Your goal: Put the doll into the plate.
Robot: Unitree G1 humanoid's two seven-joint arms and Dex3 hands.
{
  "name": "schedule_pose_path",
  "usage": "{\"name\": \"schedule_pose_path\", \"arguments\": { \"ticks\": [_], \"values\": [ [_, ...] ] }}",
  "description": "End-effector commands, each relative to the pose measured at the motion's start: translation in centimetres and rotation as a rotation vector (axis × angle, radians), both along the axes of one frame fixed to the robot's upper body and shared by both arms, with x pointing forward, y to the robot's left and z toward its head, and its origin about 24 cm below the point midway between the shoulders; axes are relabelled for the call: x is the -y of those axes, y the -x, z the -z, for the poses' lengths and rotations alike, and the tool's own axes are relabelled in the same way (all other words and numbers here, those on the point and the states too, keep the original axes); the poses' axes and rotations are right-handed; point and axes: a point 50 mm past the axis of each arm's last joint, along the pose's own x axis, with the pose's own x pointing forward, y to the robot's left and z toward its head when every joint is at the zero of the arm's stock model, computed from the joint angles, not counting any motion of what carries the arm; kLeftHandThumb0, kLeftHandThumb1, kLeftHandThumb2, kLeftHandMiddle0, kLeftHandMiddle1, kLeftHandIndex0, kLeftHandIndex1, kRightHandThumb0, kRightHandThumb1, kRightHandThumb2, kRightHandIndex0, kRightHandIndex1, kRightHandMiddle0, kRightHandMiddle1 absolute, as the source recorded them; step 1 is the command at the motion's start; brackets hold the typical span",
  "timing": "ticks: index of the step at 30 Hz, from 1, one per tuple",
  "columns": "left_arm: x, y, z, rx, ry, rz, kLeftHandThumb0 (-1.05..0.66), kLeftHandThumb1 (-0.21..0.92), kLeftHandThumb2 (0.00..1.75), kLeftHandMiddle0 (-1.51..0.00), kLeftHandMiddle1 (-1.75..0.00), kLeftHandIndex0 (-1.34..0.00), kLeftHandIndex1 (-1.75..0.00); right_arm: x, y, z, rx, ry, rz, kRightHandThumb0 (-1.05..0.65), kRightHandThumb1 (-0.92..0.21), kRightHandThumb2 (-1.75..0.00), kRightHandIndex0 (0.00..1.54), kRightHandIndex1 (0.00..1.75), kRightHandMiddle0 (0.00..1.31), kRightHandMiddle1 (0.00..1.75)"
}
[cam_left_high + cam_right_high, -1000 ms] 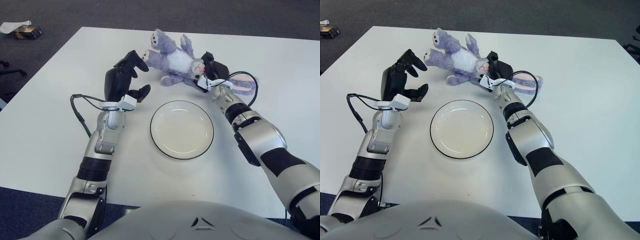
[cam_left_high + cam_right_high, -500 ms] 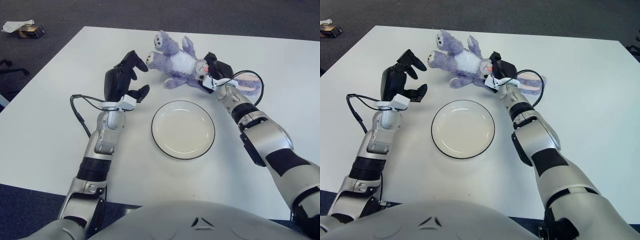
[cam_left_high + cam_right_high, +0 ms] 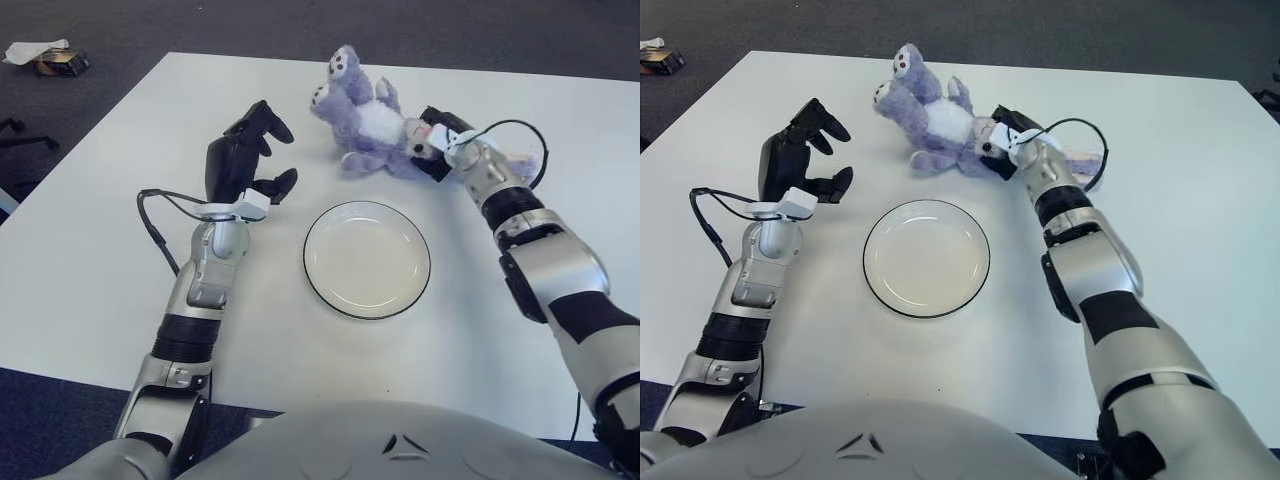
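Observation:
A purple plush bunny doll (image 3: pixel 370 120) with a white belly lies at the back middle of the white table (image 3: pixel 90 230), feet toward the far left. My right hand (image 3: pixel 447 145) is shut on the doll's head end and lifts it slightly. A white plate (image 3: pixel 367 259) with a dark rim sits empty in front of the doll. My left hand (image 3: pixel 246 160) is raised, fingers spread and empty, left of the doll and plate. The doll also shows in the right eye view (image 3: pixel 940 125).
A black cable (image 3: pixel 520 135) loops by my right wrist, and another cable (image 3: pixel 160 215) hangs by my left forearm. A small box and paper (image 3: pixel 45 58) lie on the dark floor at the far left, off the table.
My right hand has moved to the right and slightly back, dragging the doll with it; the doll's feet have swung upward. The left hand has barely moved.

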Motion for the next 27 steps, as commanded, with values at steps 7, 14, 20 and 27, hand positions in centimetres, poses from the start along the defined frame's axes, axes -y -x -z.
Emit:
{"name": "schedule_pose_path", "arguments": {
  "ticks": [7, 14, 20, 27],
  "values": [
    [-0.5, -0.1, 0.5, -0.028, -0.003, -0.031, -0.01, 0.23, 1.43, -0.57, -1.75, -0.55, -1.75, 1.3, 0.4, -2.5, -0.054, -0.084, -0.038, 0.00, 0.09, -1.72, 0.96, 1.59, 0.70, 1.75],
    [-0.5, -0.3, 0.7, -0.054, -0.006, -0.049, -0.01, 0.23, 1.43, -0.57, -1.75, -0.55, -1.75, 1.5, 0.5, -4.3, -0.074, -0.071, -0.075, 0.00, 0.11, -1.74, 0.98, 1.58, 0.71, 1.75],
    [-0.6, -0.6, 0.9, -0.074, -0.016, -0.065, -0.01, 0.23, 1.43, -0.57, -1.75, -0.55, -1.75, 1.6, 1.1, -6.0, -0.050, -0.027, -0.149, 0.00, 0.11, -1.73, 0.99, 1.56, 0.71, 1.75],
    [-0.7, -0.8, 1.3, -0.104, -0.018, -0.089, -0.01, 0.22, 1.43, -0.57, -1.75, -0.56, -1.75, 1.5, 1.5, -6.7, -0.038, 0.009, -0.187, 0.00, 0.10, -1.74, 0.96, 1.62, 0.70, 1.75]
  ]
}}
